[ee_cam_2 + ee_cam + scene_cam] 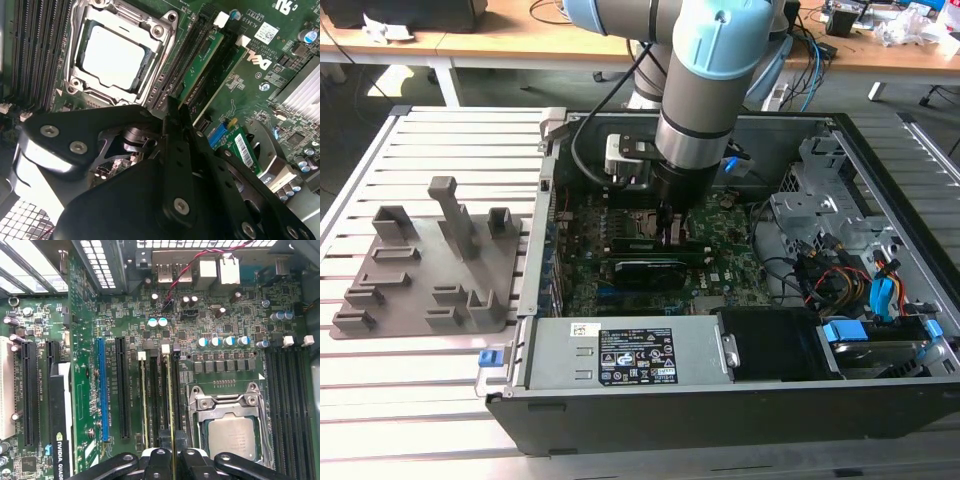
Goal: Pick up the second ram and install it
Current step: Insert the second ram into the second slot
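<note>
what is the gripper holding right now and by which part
The fingers pinch the second ram by its top edge, near the middle, as it stands in a slot beside the CPU socket.

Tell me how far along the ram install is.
Pickup looks done: the fingers hold the second ram edge-down on the motherboard, beside the CPU socket. In hand: seating it. Left: I cannot tell if it is fully seated, and it is not yet released.

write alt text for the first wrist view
The gripper hangs over a green motherboard, its fingers closed on a thin memory stick standing edge-on in a slot beside the silver processor socket.
</note>
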You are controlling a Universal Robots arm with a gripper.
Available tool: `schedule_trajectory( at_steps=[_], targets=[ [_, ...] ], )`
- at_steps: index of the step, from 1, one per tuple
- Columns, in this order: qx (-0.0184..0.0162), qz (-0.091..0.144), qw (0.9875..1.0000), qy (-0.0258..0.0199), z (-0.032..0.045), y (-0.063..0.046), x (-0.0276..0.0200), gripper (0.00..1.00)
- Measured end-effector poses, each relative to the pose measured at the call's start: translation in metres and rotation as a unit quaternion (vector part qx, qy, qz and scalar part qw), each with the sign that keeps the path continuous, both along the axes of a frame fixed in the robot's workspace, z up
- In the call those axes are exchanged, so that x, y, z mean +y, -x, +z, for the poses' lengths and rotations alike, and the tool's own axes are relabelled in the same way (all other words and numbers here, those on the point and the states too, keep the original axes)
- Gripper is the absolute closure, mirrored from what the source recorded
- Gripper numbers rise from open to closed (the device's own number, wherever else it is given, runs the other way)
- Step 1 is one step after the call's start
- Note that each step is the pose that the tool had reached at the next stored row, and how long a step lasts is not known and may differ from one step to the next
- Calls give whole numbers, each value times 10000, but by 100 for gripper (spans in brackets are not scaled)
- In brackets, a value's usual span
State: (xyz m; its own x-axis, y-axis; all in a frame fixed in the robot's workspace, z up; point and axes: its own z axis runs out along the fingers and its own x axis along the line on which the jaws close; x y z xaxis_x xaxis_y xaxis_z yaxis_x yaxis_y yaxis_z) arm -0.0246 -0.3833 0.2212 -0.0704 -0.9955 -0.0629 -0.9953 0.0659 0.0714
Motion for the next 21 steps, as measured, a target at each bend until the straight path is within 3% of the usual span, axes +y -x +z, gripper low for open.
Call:
schedule_trajectory(
  at_steps=[21],
  targets=[
    [0, 0, 10000, 1, -19, -43, -3, 86]
  ],
)
